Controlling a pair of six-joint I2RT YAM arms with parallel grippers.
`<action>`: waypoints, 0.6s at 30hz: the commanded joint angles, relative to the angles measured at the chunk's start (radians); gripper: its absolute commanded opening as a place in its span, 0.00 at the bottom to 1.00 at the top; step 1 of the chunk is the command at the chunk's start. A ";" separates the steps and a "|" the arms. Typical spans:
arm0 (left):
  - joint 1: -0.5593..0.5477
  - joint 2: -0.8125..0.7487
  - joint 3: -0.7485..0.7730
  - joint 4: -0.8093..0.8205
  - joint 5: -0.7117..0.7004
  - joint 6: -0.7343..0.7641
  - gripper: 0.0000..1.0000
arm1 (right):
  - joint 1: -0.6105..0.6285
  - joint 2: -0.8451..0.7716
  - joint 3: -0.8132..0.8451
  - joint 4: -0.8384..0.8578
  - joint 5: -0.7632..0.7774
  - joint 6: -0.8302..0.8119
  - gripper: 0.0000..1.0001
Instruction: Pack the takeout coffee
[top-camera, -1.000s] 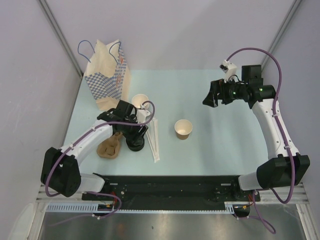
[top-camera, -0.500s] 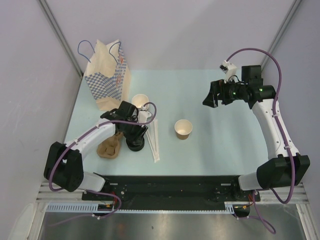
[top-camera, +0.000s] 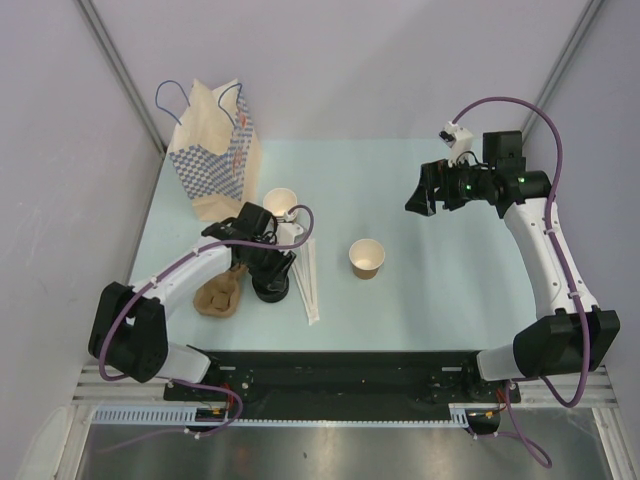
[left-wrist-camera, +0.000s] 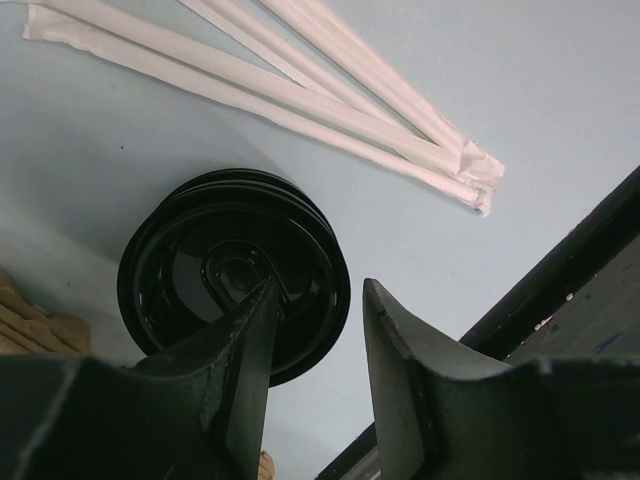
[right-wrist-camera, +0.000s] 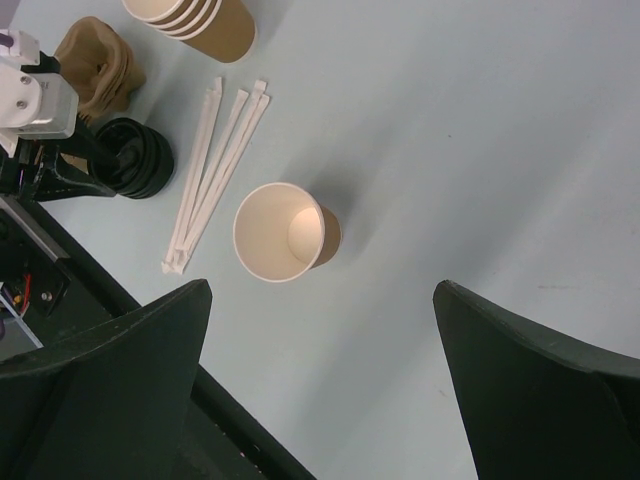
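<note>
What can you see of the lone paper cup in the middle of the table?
The cup is tan-brown paper outside and white inside, with a rolled rim and no lid. It looks empty. It stands upright on the pale blue table, apart from the wrapped straws beside it, touching nothing else.

Seen from above, two white robot arms work a pale blue bench (top-camera: 450, 270). The left pincer (top-camera: 272, 268) is lowered onto a stack of black lids (top-camera: 270, 291), its jaws hidden under the wrist. A brown cardboard cup carrier (top-camera: 219, 294) lies just left of the lids and paper-wrapped straws (top-camera: 308, 280) lie just right. Behind them stand a stack of tan paper cups (top-camera: 280, 200) and a blue-checked paper bag (top-camera: 210, 150) with blue handles. A lone lidless paper cup (top-camera: 366, 258) stands upright mid-bench. The right pincer (top-camera: 424, 192) hangs well above the bench, jaws apart, holding nothing.
</note>
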 joint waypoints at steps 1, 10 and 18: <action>0.008 -0.020 0.003 0.004 0.055 -0.006 0.44 | -0.001 -0.022 0.000 0.018 -0.019 0.005 1.00; 0.007 0.022 -0.002 0.009 0.035 -0.003 0.42 | -0.002 -0.013 -0.002 0.025 -0.024 0.010 1.00; 0.007 0.029 -0.005 0.011 0.040 0.002 0.30 | -0.004 -0.012 -0.002 0.025 -0.028 0.010 1.00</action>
